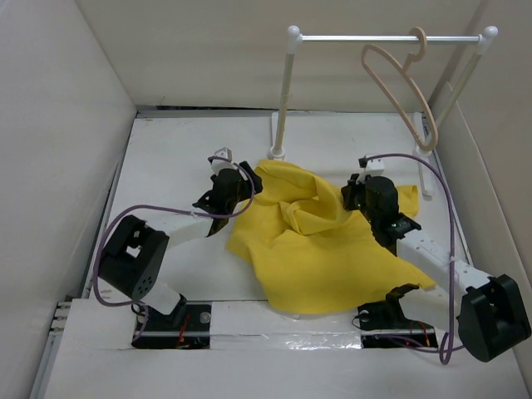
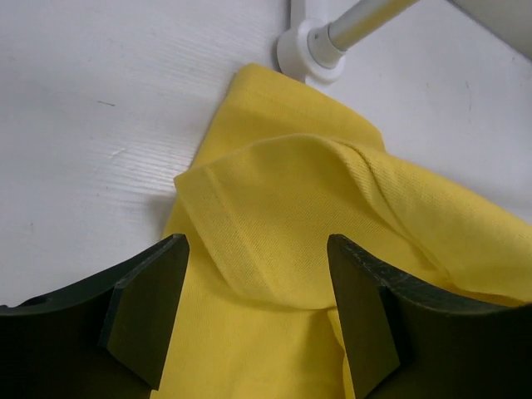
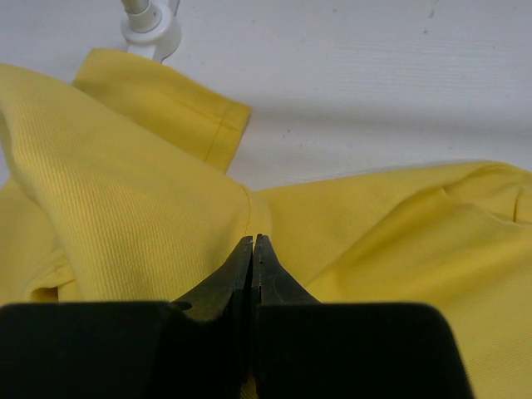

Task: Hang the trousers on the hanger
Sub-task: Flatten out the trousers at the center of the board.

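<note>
Left gripper [image 2: 256,253] spread wide, one finger on each side of a raised fold in the trousers [image 2: 349,199], not closed on it. Right gripper [image 3: 253,245] pressed tight together, tips well above the desk at a raised part of the cloth; impossible to tell whether any fabric is nipped between them. Trousers bright yellow, plain, finely ribbed, rumpled in a heap on the white desk [image 1: 166,158] between the two arms, folds bunched at the middle, a broad flap spreading toward the near edge. Beyond, at the far right, a white rail [image 1: 382,37] on two posts, the beige hanger [image 1: 399,87] hooked over it, tilted, well apart from the cloth. Hanger and rail in the top view only. From the left wrist, a hemmed corner just beside a post's round foot [image 2: 309,48]. From the right wrist, a stitched cuff lying flat near such a foot.
</note>
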Controlling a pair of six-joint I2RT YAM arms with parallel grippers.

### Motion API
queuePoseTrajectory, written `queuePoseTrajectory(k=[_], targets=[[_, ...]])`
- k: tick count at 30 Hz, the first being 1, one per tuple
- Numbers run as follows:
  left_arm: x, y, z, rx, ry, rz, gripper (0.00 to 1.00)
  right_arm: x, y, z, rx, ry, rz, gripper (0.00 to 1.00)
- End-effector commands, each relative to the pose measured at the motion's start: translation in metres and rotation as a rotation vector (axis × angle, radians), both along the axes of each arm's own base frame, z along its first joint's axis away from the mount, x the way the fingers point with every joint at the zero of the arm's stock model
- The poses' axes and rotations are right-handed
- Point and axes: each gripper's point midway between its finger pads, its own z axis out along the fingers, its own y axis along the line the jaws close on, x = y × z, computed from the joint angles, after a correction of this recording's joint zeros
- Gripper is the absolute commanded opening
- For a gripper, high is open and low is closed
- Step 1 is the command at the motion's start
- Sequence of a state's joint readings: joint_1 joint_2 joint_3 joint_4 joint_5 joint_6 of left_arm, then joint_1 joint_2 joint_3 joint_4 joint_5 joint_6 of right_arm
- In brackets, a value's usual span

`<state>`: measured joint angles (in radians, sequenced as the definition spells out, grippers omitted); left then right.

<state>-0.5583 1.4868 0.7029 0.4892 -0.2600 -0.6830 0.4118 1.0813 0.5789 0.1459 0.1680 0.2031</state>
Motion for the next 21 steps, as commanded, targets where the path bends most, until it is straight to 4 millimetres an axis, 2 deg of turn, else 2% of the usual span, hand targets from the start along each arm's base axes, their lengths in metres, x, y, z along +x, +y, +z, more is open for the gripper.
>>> queuePoseTrajectory(k=[1,3,5,7,10,13,16,17,21], targets=[[0.017,-0.014,0.017,-0.009,-0.073,-0.077,0.64,0.005,-0.002,0.014,0.032,-0.051,-0.002,0.0],[0.018,-0.022,0.017,-0.012,-0.103,-0.129,0.59,0.006,-0.002,0.014,0.04,-0.046,0.005,0.0],[0.021,-0.019,0.011,0.019,-0.114,-0.137,0.6,0.006,-0.003,0.011,0.047,-0.042,0.013,0.0],[0.022,-0.016,0.007,0.049,-0.118,-0.134,0.65,0.005,-0.006,0.008,0.046,-0.038,0.008,0.0],[0.031,0.002,-0.003,0.12,-0.117,-0.099,0.73,0.006,-0.008,0.009,0.049,-0.041,0.003,0.0],[0.039,0.009,-0.005,0.125,-0.139,-0.121,0.76,0.006,-0.01,0.009,0.053,-0.04,0.006,0.0],[0.051,-0.008,0.0,0.115,-0.182,-0.226,0.74,0.006,-0.01,0.007,0.051,-0.036,0.005,0.0],[0.05,-0.017,-0.01,0.12,-0.166,-0.283,0.73,0.006,-0.01,0.007,0.051,-0.036,0.004,0.0],[0.055,-0.027,-0.016,0.127,-0.18,-0.336,0.68,0.006,-0.012,0.005,0.05,-0.03,0.002,0.0]])
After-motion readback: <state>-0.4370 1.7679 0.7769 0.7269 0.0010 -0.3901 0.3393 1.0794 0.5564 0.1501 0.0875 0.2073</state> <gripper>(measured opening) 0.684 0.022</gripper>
